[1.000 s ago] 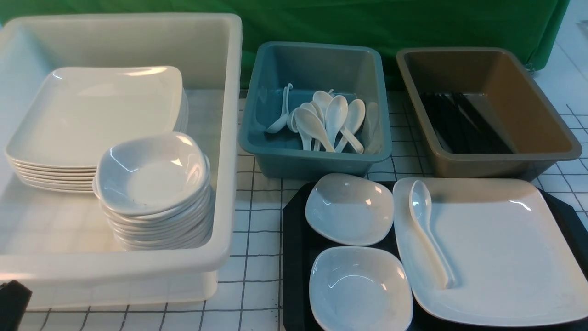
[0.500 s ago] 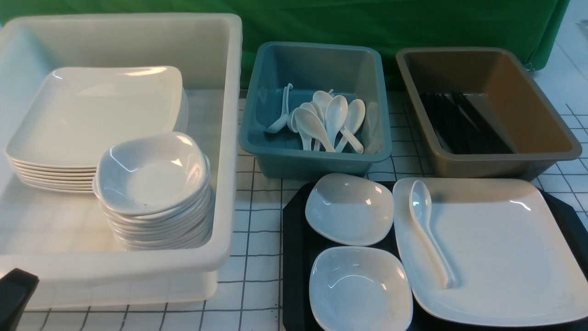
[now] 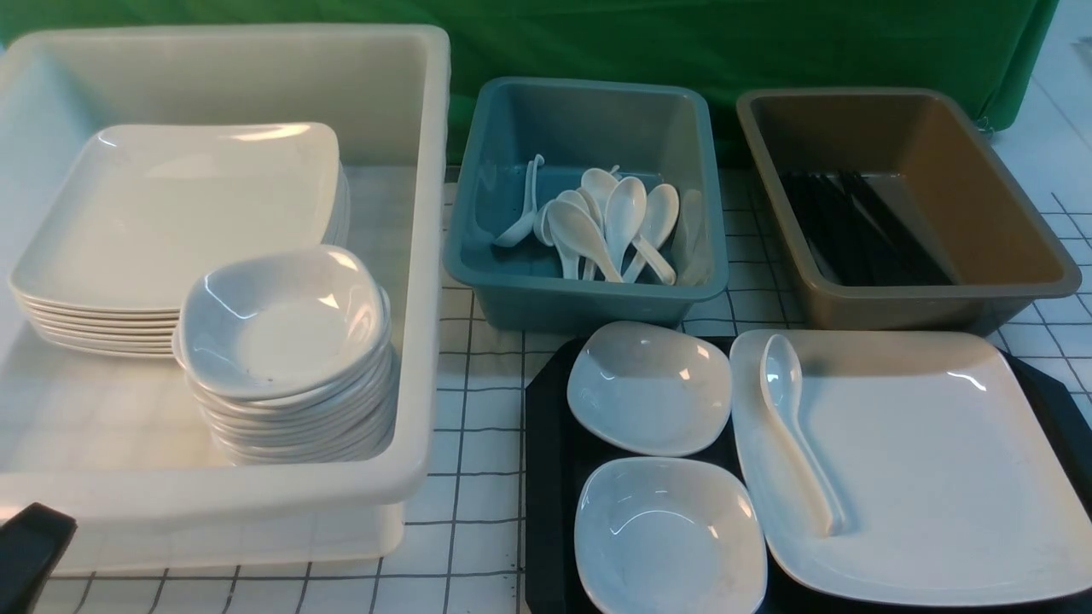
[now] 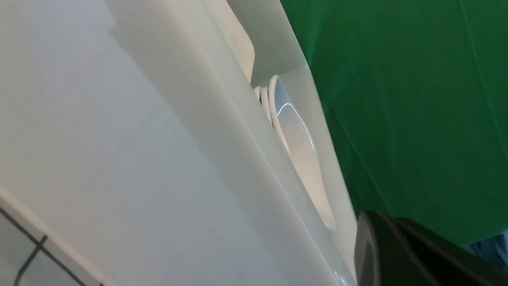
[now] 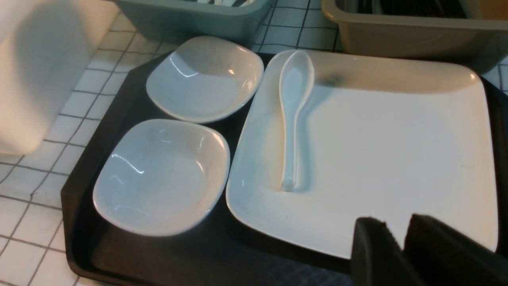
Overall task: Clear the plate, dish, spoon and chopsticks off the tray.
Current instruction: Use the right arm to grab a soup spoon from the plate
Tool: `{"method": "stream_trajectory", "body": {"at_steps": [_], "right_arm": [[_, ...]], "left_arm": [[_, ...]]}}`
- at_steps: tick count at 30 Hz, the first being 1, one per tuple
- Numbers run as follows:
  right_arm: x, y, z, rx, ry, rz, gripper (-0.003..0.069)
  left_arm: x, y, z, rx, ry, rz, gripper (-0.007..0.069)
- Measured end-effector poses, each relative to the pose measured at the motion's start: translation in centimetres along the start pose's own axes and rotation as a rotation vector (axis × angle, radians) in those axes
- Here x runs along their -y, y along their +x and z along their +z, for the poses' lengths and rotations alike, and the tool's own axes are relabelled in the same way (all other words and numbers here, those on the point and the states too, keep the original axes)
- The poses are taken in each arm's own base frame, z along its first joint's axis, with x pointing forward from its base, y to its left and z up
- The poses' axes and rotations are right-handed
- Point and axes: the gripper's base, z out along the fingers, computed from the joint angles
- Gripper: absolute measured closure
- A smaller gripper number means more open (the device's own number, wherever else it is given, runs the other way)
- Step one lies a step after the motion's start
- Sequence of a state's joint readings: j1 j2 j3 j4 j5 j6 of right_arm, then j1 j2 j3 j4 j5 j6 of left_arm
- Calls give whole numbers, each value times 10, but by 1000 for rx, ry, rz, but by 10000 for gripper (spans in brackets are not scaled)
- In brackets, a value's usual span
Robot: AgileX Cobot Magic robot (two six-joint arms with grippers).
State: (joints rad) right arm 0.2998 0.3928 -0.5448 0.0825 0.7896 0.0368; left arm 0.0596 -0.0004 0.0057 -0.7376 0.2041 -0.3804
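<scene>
The right gripper [image 5: 405, 228] hangs over the near edge of the plate [image 3: 921, 460] and touches nothing. Its two black fingers [image 5: 375, 246] stand a little apart with nothing between them, and they do not meet. The left gripper [image 3: 30, 550] is clenched and empty, near the rim of the white tub's near wall; whether it touches the wall is not clear. The plate lies on the right part of the tray [image 3: 546, 477]. The spoon [image 3: 793, 435] lies on the left side of the plate, bowl up and pointing away from the robot. Left of the plate, two small dishes sit on the tray, the far dish [image 3: 648, 388] and the near dish [image 3: 670, 537], just beside each other. Behind the tray stand the blue tub [image 3: 589, 303] with white spoons [image 3: 614, 222] and the brown tub [image 3: 930, 305], in which the chopsticks [image 3: 862, 226] lie. Inside the white tub are a stack of plates [image 3: 179, 213] and a stack of dishes [image 3: 281, 324].
</scene>
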Motion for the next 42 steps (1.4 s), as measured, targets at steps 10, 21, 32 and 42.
{"method": "stream_trajectory", "body": {"at_steps": [10, 21, 32, 42], "right_arm": [[0, -12, 62, -388, 13, 16, 652], [-17, -28, 172, -666, -65, -50, 426], [-17, -26, 264, -745, -33, -110, 314], [-16, -10, 288, -802, -26, -126, 461]], "left_arm": [[-2, 4, 0, -42, -19, 10, 603], [-4, 7, 0, -75, -38, 33, 603], [-4, 7, 0, -75, -39, 41, 603], [-4, 7, 0, -74, -42, 52, 603]]}}
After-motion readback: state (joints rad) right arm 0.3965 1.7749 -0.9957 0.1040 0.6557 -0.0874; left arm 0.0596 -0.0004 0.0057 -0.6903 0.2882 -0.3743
